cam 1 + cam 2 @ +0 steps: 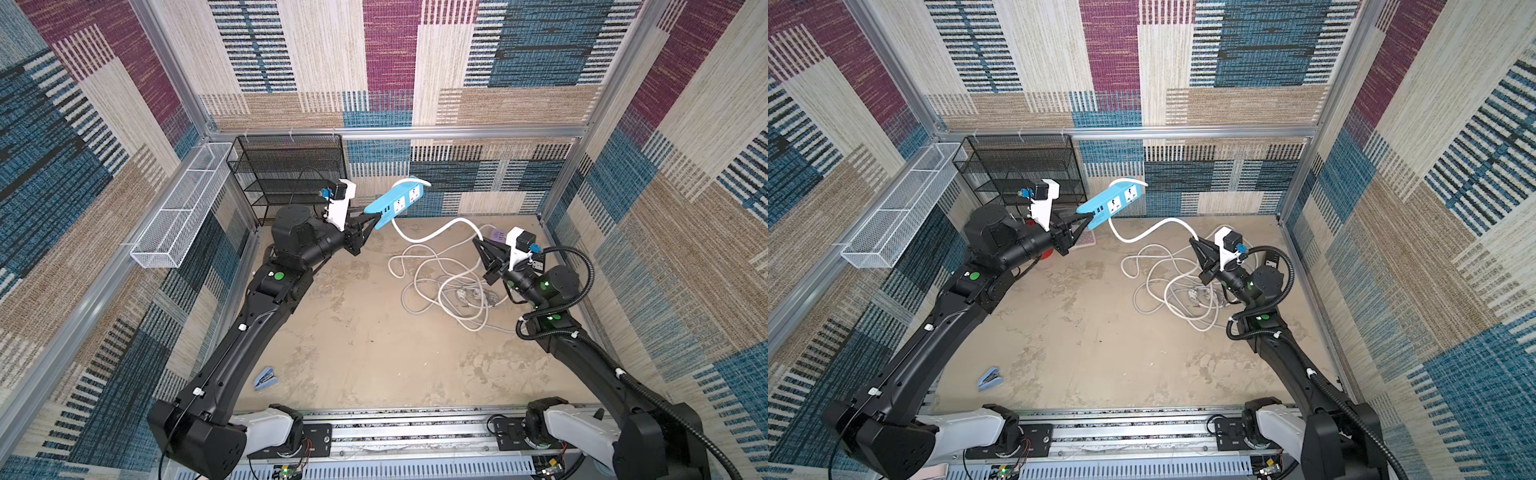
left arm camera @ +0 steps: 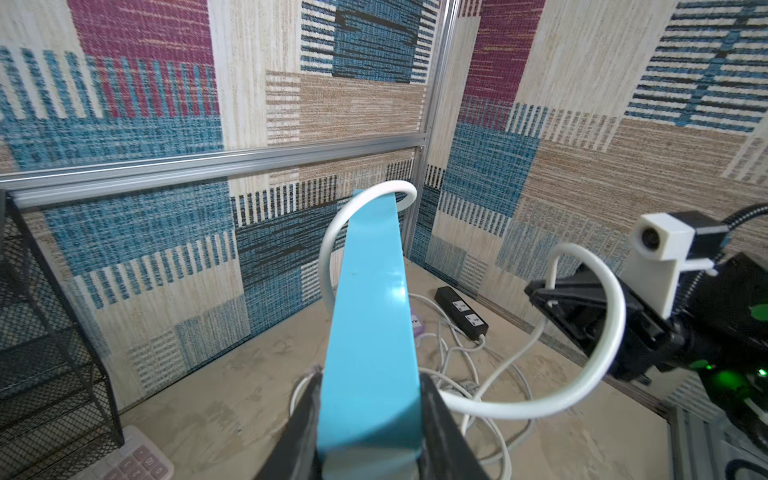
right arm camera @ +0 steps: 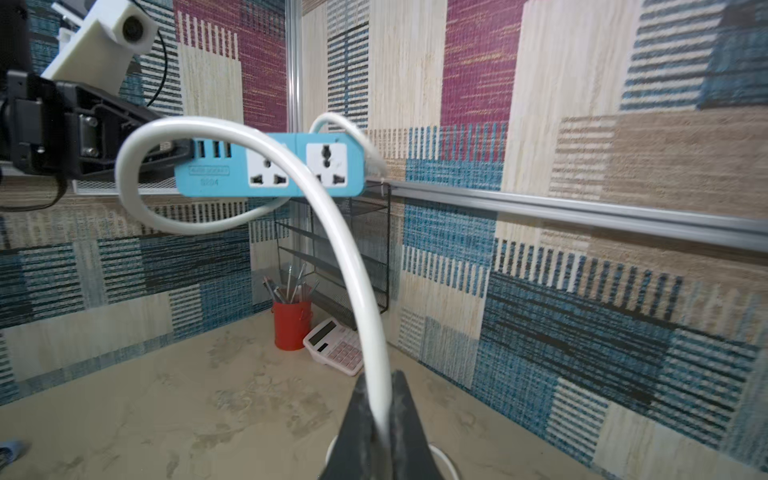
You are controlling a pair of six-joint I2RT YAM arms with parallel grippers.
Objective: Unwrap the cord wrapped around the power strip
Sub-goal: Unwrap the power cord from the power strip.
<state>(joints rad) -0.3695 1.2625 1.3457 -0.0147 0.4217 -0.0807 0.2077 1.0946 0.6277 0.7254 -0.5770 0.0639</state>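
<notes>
My left gripper (image 1: pixel 379 215) (image 1: pixel 1090 216) (image 2: pixel 371 376) is shut on one end of the blue power strip (image 1: pixel 397 203) (image 1: pixel 1115 203) (image 2: pixel 370 316) (image 3: pixel 270 170) and holds it in the air near the back wall. The white cord (image 1: pixel 436 232) (image 1: pixel 1150 232) (image 2: pixel 602 374) (image 3: pixel 357 270) leaves the strip's far end. One loose turn runs behind the strip and across its socket face, then drops to my right gripper (image 1: pixel 478 240) (image 1: pixel 1194 240) (image 3: pixel 380 376), which is shut on it lower down to the right. More cord lies coiled on the floor (image 1: pixel 353 332).
A black mesh rack (image 1: pixel 291 174) and a white wire basket (image 1: pixel 183 208) stand at the back left. Tangled grey cords (image 1: pixel 449 291), a black power strip (image 2: pixel 461 311) and a purple one (image 1: pixel 496 236) lie at the right. A red pen cup (image 3: pixel 291 328), a calculator (image 3: pixel 336 347) and a blue stapler (image 1: pixel 264 377) are on the floor.
</notes>
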